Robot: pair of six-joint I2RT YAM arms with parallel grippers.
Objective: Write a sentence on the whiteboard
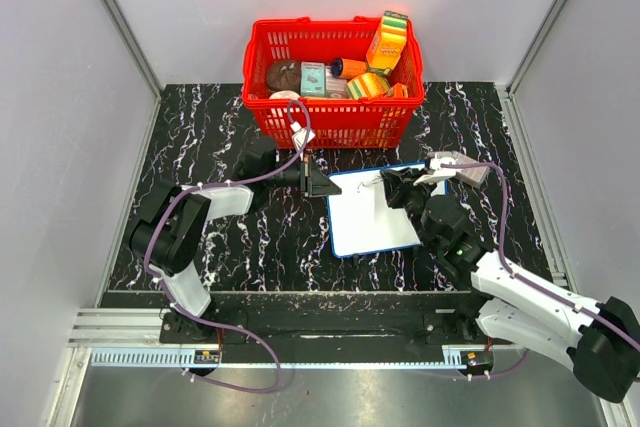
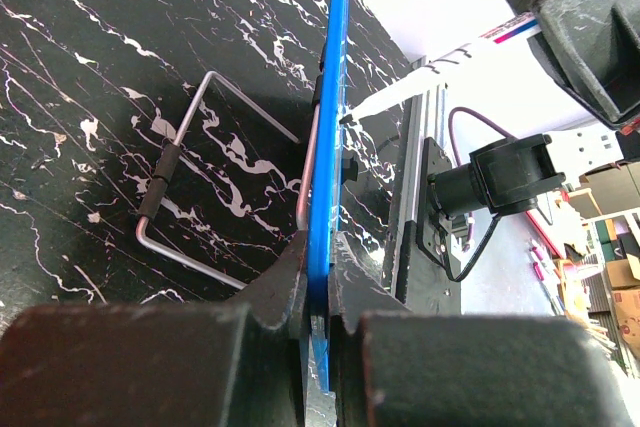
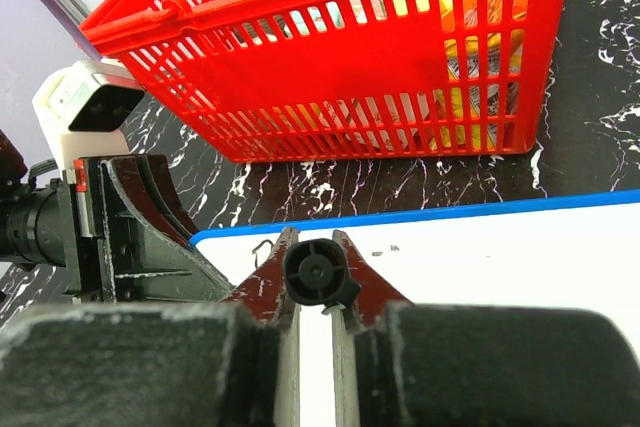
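The whiteboard (image 1: 375, 222) lies tilted on the black marbled table in front of the red basket. My left gripper (image 1: 322, 187) is shut on its blue rim (image 2: 330, 127) at the far left corner, jaws (image 2: 318, 247) pinching the edge. My right gripper (image 1: 398, 189) is shut on a marker (image 3: 318, 277) and hovers over the board's far part (image 3: 500, 257). The marker's white barrel (image 2: 450, 57) points its tip at the board near my left gripper. Of the sentence, only a small black stroke (image 3: 260, 245) shows near that corner; no words can be read.
The red basket (image 1: 335, 125) full of groceries stands just behind the board. A bent wire stand (image 2: 170, 187) sticks out under the board's left side. Grey walls and metal posts close in the table on both sides.
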